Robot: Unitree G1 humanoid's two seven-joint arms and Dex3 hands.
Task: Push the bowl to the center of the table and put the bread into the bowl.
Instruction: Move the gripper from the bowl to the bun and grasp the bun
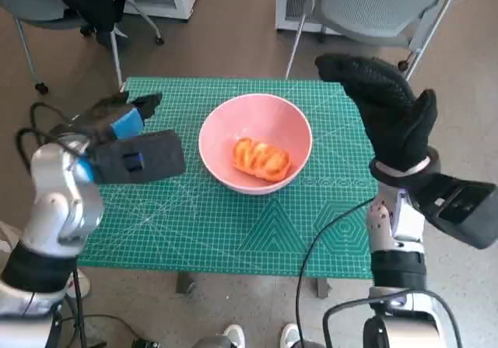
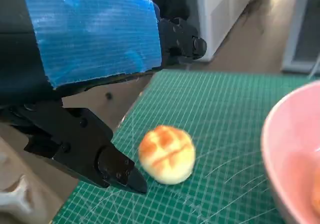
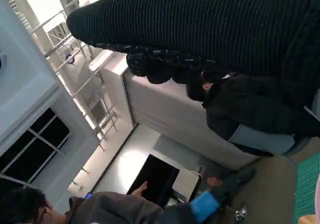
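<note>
Plainly, in the head view the pink bowl (image 1: pixel 268 113) already sits about mid-table on the green mat (image 1: pixel 233 223), with a glazed bread (image 1: pixel 261 158) lying inside it. The left hand (image 1: pixel 128 142) hangs over the mat's left part, near the bowl but apart from it, with nothing in it. The right hand (image 1: pixel 385 107) is lifted above the table's right edge, glove stretched out and holding nothing. From this view alone the job looks finished, and that is the trap.

In the left wrist view a second round bun (image 2: pixel 166 154) lies on the mat just beside the bowl's rim, close to the table's edge. The black fingers (image 2: pixel 117 170) are spread wide off to the left of it and do not seem to touch it. The head camera cannot see this bun, because the left hand covers it. If the hand closes off-centre, I judge the smooth bun could roll towards the mat's edge and drop to the floor. A careless sweep could also knock the bowl off centre, and a hard squeeze would flatten a soft roll.

In the right wrist view only the glove's dark band shows, with a seated person (image 3: pixel 250 108) and a room beyond. It gives barely a look at the table, so that hand would have to reach in unguided by its own camera
</note>
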